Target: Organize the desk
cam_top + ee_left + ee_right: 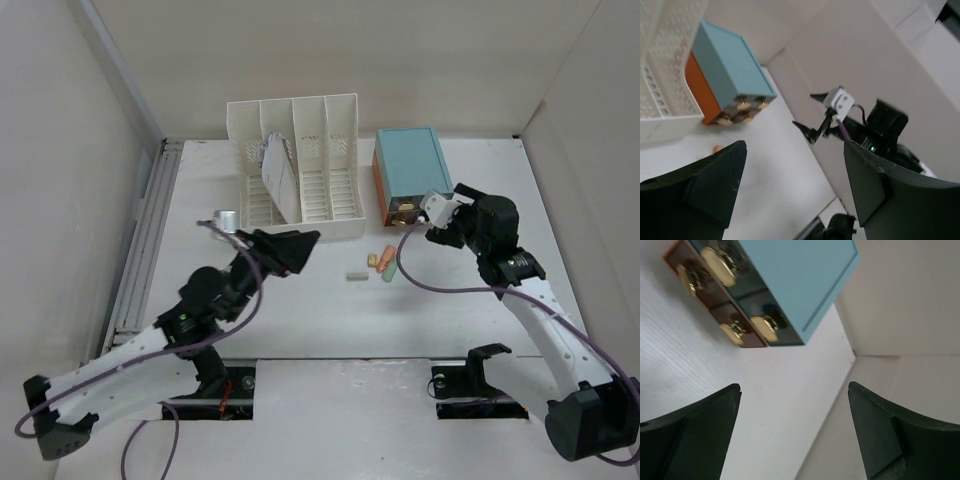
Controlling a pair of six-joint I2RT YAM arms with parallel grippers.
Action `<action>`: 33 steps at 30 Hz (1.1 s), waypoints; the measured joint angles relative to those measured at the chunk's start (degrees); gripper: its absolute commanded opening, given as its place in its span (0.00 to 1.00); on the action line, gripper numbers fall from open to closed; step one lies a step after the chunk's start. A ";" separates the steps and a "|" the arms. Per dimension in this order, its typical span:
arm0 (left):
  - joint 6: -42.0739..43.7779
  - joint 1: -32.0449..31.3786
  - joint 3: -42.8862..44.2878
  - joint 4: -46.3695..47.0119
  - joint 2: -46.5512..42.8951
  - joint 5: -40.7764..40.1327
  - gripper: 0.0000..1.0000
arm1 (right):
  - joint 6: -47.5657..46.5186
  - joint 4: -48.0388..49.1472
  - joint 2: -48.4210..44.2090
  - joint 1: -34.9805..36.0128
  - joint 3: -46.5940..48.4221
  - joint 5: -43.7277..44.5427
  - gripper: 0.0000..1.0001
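Observation:
The desk (300, 325) is a white tabletop with a grey rail (140, 250) on its left. My left gripper (296, 248) is open and empty, raised over the desk just in front of the white file rack (300, 165). In the left wrist view my left gripper (795, 150) faces the teal drawer box (730, 60) and the right arm (880, 130). My right gripper (436, 222) is open and empty, close to the front of the teal drawer box (410, 168). The right wrist view shows my right gripper (794, 390) below the box's brass knobs (765, 325).
Small orange, green and beige pieces (380, 264) lie on the desk in front of the drawer box. The small silver thing seen left of the rack is my left wrist camera. Papers (277, 170) lean in the rack. White walls enclose the desk on three sides.

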 measured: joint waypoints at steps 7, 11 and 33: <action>2.58 0.68 2.97 -16.48 -16.41 -7.43 0.76 | -11.19 4.07 -8.41 0.15 -2.27 1.05 0.87; 3.06 0.68 2.99 -22.14 -15.65 -6.95 0.77 | -24.30 4.39 -22.18 0.24 -10.60 -4.85 0.87; 4.42 0.68 1.95 -22.49 -10.51 -5.51 0.80 | -38.45 3.67 1.07 4.17 -18.10 -23.28 0.79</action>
